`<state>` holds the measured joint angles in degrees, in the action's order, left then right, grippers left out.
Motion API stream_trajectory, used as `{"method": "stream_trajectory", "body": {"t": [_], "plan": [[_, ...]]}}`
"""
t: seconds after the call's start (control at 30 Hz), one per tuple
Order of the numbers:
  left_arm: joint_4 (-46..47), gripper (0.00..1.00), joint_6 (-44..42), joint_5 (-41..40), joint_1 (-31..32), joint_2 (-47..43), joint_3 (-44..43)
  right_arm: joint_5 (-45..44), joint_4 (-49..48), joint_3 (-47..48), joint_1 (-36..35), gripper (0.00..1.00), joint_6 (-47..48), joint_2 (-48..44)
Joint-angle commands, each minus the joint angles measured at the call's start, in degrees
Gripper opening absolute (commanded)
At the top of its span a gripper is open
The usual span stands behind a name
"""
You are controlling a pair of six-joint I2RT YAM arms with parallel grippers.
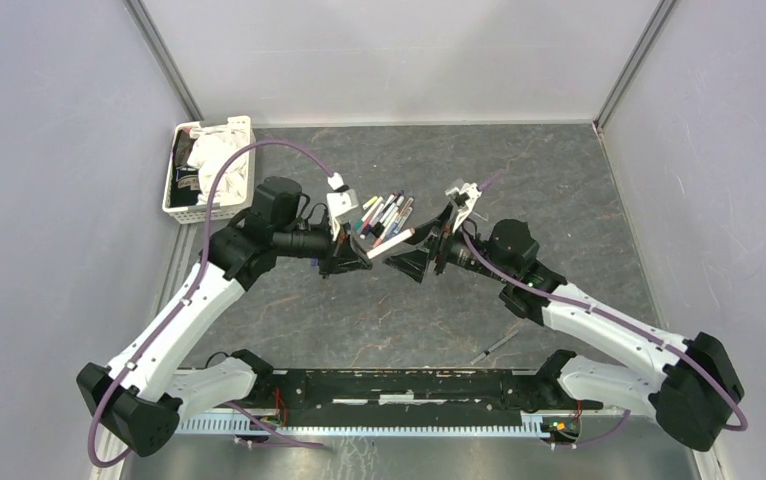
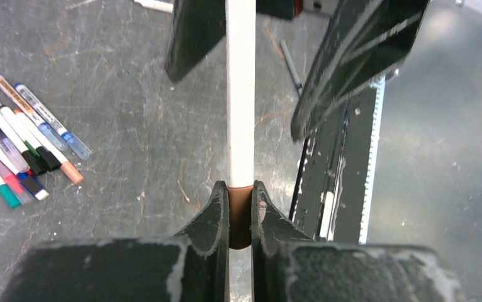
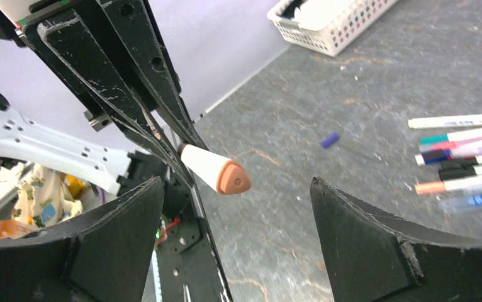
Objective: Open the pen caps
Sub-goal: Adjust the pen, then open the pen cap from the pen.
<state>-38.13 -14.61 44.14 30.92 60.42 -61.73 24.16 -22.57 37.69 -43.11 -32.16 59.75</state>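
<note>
My left gripper (image 1: 357, 255) (image 2: 240, 187) is shut on the brown cap (image 2: 240, 217) of a white-barrelled pen (image 1: 392, 243) and holds it in the air. The white barrel (image 2: 240, 94) points at my right gripper (image 1: 412, 262) (image 3: 236, 184). That gripper is open, with one finger on each side of the pen's orange-brown tail end (image 3: 233, 179) and neither touching it. A small loose blue cap (image 3: 330, 139) lies on the table. Several capped pens (image 1: 384, 213) (image 2: 18, 148) (image 3: 465, 157) lie in a bunch behind the grippers.
A white basket (image 1: 209, 165) (image 3: 333, 25) with cloth in it stands at the back left. One loose dark pen (image 1: 496, 348) lies near the right arm's base. The black rail (image 1: 409, 385) runs along the near edge.
</note>
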Motion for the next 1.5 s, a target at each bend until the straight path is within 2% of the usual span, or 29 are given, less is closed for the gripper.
{"method": "stream_trajectory", "body": {"t": [0.0,0.2,0.3,0.53,0.73,0.8,0.83,0.87,0.9,1.1,1.27,1.47], "plan": [[8.17,0.02,11.44,2.90,-0.73,-1.20,-3.59,-3.58,-14.57,3.23,-2.72,0.90,-5.28,3.05],[10.45,0.02,14.22,5.26,-0.95,-1.04,-3.99,-9.32,-18.50,5.55,-4.76,0.78,-7.48,5.17],[11.48,0.02,14.41,6.50,-0.95,-1.46,-3.30,-11.93,-19.63,5.87,-5.10,0.68,-8.71,5.68],[17.03,0.02,21.93,6.78,-1.03,-1.57,-2.90,-15.65,-21.28,8.15,-6.14,0.46,-11.03,8.46],[22.05,0.02,29.10,5.69,-2.96,-0.74,-3.09,-19.39,-20.58,10.89,-7.13,0.45,-11.26,10.06],[22.44,0.02,29.43,5.21,-3.14,-0.57,-3.21,-20.63,-19.30,11.76,-7.32,0.35,-10.81,10.28],[22.56,0.02,29.54,5.34,-3.14,-0.50,-3.22,-21.23,-18.90,12.02,-7.30,0.25,-10.54,10.38],[22.65,0.02,29.58,5.68,-3.14,-0.50,-3.15,-21.93,-18.18,12.22,-7.37,0.08,-10.40,10.39],[22.66,0.02,29.72,5.88,-3.14,-0.47,-3.01,-22.55,-17.56,12.52,-7.33,0.00,-10.18,10.45],[20.72,0.02,27.91,6.40,-3.27,-1.26,-1.95,-22.88,-12.44,16.50,-6.49,0.00,-7.66,11.21],[22.86,0.02,28.99,8.03,-3.32,-2.19,-0.19,-18.99,-11.32,19.38,-3.68,0.00,-8.30,13.44],[18.17,0.02,23.22,9.70,-3.41,-4.75,3.26,-13.99,-9.93,21.57,6.22,0.00,-8.58,13.00]]}}
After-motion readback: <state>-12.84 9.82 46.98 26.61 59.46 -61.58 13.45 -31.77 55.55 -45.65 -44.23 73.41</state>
